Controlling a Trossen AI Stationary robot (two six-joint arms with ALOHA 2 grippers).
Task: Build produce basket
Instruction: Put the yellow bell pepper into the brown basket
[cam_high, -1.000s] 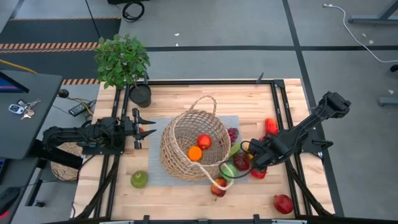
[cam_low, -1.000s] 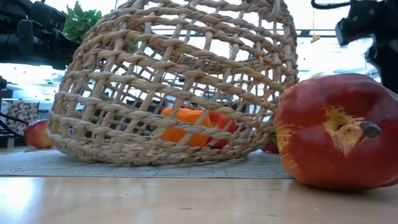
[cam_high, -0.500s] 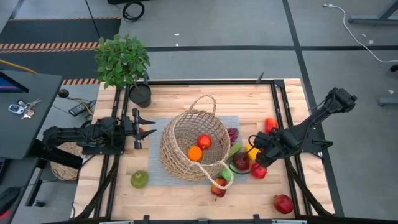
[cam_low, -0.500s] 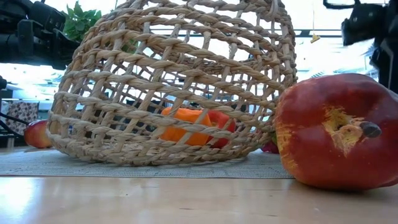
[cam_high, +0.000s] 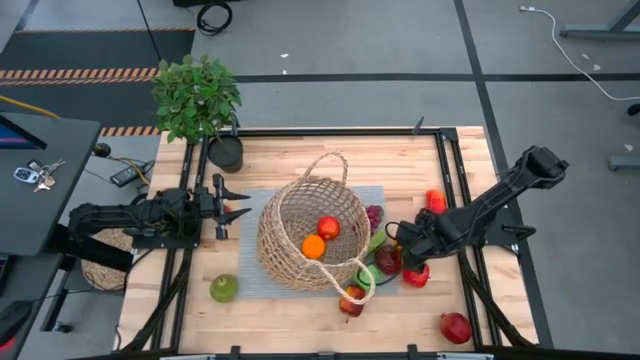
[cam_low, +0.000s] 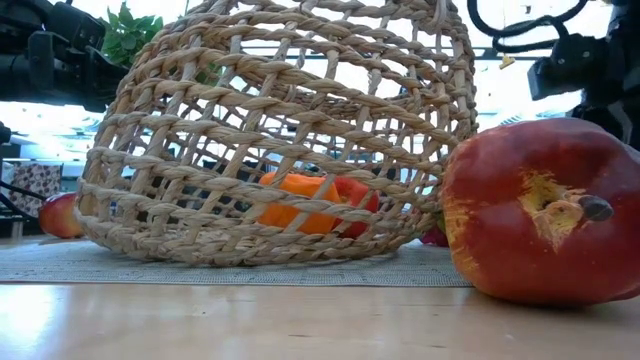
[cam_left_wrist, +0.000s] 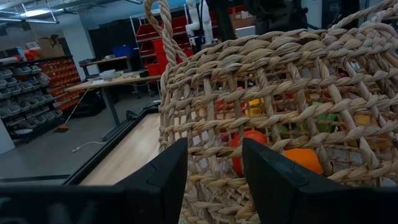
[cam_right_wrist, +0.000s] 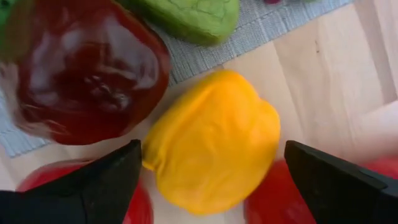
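The pale wooden tabletop (cam_high: 300, 315) carries a grey woven mat (cam_high: 248, 285), a round green apple (cam_high: 223, 289), a red pomegranate (cam_high: 455, 327), a black plant pot (cam_high: 226, 154) and red and yellow peppers (cam_high: 413, 272).

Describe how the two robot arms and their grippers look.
Both arms are dark, near-black, jointed metal. The left gripper ends in two slim pointed fingers. The right gripper has broad, flat, matte black fingers. A black cable loops by the right arm.

one basket (cam_high: 300, 240), two fruits inside it, one green apple (cam_high: 224, 288) far left, one pomegranate (cam_high: 455, 326) near right, one plant (cam_high: 197, 98)
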